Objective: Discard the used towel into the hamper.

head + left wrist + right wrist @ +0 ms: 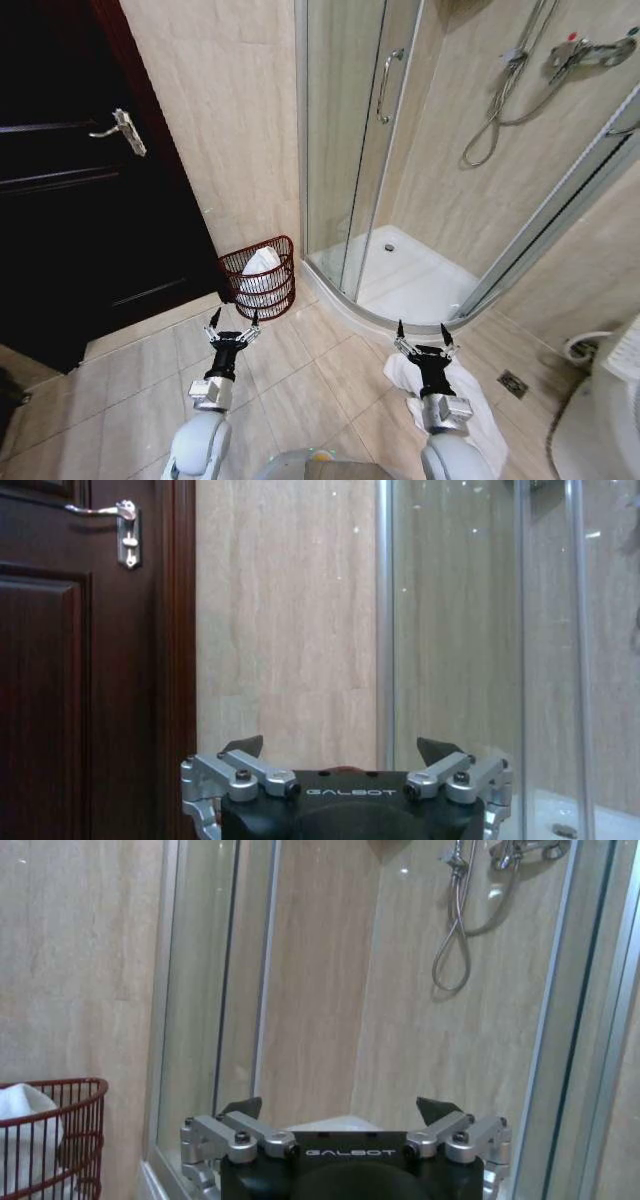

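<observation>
Both pincers stand with their dark fingertips spread wide and nothing between them. Left gripper (232,320) hangs low over the beige floor tiles (300,390), its silver knuckles and black body pointing forward toward the wall; in the left wrist view the same left gripper (340,748) shows two black tips held well apart against the pale stone-look wall panel (285,630). Just ahead of it and slightly toward the shower stands the small round dark red-brown wire hamper (262,277), tapering toward its base, set on the floor against the wall. A crumpled white towel (259,268) lies inside the hamper, rising to about its rim. The left gripper is near the hamper but not touching it.

Right gripper (421,335) hangs at about the same height, well apart from the left one, equally wide and empty. Directly beneath and behind it a white cloth (480,410) lies spread on the floor tiles. Ahead of it curves the glass shower enclosure (345,150) with a white shower tray (420,275), a chrome door handle (385,85) and a chrome shower hose (500,100) on the far wall. From the right wrist view the right gripper (340,1108) faces that glass, with the hamper (60,1140) off to one side.

Beyond the left gripper, away from the shower, a dark wooden door (70,200) carries a silver lever handle (125,130).
</observation>
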`<state>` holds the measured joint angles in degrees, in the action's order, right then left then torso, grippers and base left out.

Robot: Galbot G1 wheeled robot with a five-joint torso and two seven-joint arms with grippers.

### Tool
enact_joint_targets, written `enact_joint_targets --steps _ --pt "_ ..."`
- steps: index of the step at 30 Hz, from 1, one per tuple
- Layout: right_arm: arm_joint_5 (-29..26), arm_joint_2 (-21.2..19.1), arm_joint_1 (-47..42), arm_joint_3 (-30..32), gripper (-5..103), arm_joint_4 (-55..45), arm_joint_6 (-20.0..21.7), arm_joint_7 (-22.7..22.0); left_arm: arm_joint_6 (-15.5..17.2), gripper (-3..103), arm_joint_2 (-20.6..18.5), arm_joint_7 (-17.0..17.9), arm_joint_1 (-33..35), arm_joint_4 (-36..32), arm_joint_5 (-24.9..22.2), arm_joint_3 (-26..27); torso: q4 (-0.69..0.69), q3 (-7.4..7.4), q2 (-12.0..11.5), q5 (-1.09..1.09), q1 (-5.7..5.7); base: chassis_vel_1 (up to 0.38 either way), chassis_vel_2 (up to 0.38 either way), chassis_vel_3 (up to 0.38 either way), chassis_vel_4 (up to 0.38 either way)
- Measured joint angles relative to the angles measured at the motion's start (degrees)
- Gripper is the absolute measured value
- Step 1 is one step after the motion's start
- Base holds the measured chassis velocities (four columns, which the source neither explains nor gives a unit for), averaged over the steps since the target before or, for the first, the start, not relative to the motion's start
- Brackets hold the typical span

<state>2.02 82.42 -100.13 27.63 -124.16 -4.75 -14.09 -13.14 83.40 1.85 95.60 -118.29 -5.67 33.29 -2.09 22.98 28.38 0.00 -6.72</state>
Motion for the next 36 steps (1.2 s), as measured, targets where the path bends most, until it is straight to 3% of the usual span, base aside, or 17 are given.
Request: enact_joint_targets --steps 36 --pt "-1.5 -0.6 -1.6 1.5 100 -0.5 -0.8 -0.2 -0.9 100 1.8 0.4 2.5 -2.6 2.1 -2.8 0.00 0.00 0.0 0.00 0.00 -0.024 -0.064 0.026 0.066"
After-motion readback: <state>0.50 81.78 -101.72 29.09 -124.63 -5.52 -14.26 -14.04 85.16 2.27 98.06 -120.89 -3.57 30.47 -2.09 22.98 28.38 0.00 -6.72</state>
